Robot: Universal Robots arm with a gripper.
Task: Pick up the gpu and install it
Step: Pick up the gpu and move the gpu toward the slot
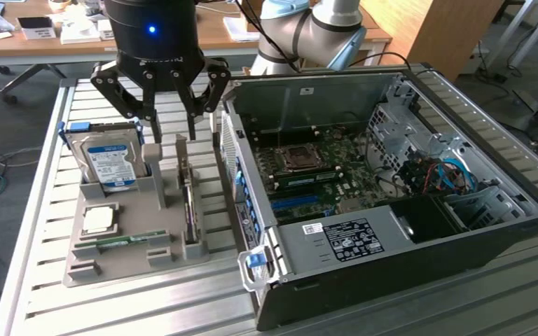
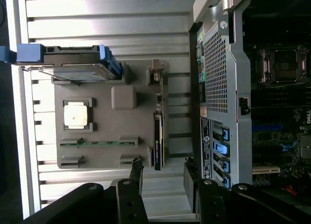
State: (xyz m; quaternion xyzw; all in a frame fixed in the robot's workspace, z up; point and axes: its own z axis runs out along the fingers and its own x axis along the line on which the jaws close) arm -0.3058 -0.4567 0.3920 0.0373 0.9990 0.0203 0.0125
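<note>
Exterior view, and the hand (image 1: 174, 134) hangs spread wide, gripping nothing; the gpu (image 1: 187, 203) stands on edge in the grey holder (image 1: 120, 264) right beneath its fingertips, computer case (image 1: 363, 294) alongside.

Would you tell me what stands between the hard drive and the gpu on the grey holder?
A grey upright post of the holder stands between the hard drive and the gpu, as the exterior view shows.

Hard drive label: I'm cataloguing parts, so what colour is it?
Blue and white label, clearest in the exterior view.
</note>
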